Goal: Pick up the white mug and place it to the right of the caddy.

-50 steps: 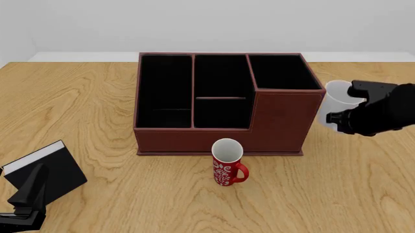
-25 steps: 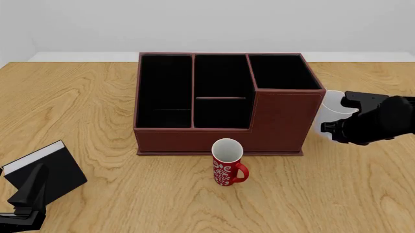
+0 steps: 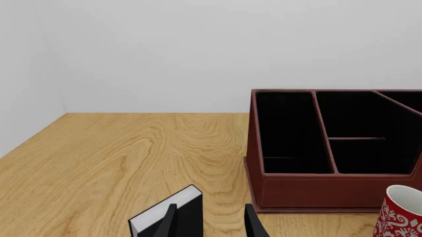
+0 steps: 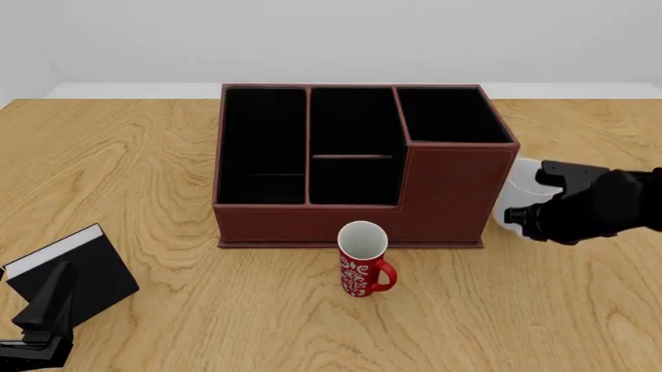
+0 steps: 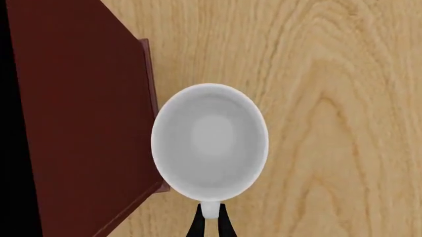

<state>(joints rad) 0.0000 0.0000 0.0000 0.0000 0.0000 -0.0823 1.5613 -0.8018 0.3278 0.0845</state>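
While my right gripper [image 4: 529, 200] pinches the white mug [image 4: 518, 180] by its handle, it hangs upright just right of the caddy [image 4: 455, 194].

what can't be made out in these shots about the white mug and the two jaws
- Whether the white mug rests on the table: front view, right gripper covers its lower part.
- Whether the mug touches the caddy: too close to tell.
- Left gripper: both views cut it off at the bottom edge.
- Red mug: cut off in the left wrist view.
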